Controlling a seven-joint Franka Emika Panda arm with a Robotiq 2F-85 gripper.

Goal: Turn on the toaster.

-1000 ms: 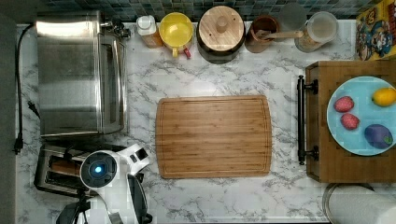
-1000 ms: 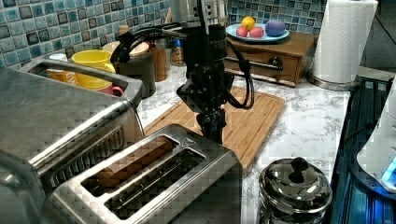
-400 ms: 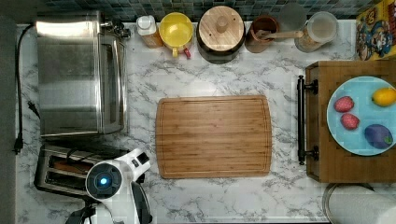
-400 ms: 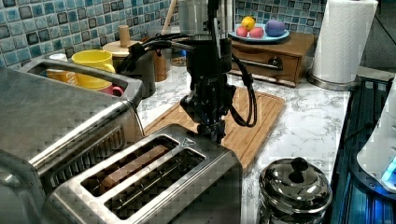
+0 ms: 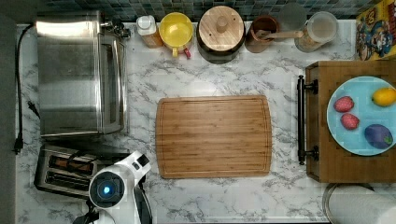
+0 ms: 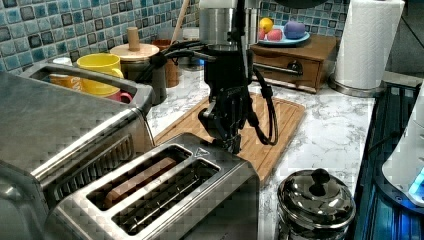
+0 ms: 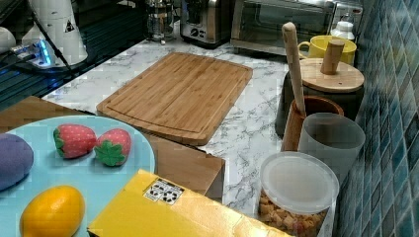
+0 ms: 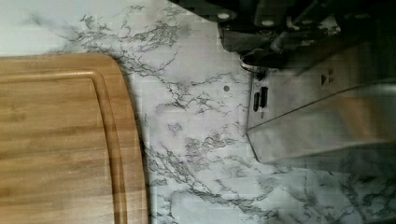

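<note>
The toaster (image 5: 60, 172) is a small steel two-slot one at the top view's bottom left, below the big toaster oven. It fills the foreground in the left view (image 6: 165, 200), with something brown in one slot. My gripper (image 6: 229, 142) hangs at the toaster's far end, just above its top edge, on the side facing the cutting board. The white arm (image 5: 112, 186) covers that end in the top view. In the wrist view the toaster's steel end (image 8: 322, 116) lies right under the dark gripper parts. The toaster's lever and knob are hidden.
A large steel toaster oven (image 5: 79, 74) stands beside the toaster. A wooden cutting board (image 5: 214, 136) lies mid-counter. A steel lidded pot (image 6: 315, 200) sits near the toaster. Mugs and jars line the back wall, and a crate with a fruit plate (image 5: 362, 116) is at the top view's right.
The arm has shifted toward the top view's bottom and come down in the left view, bringing the gripper close over the toaster's far end.
</note>
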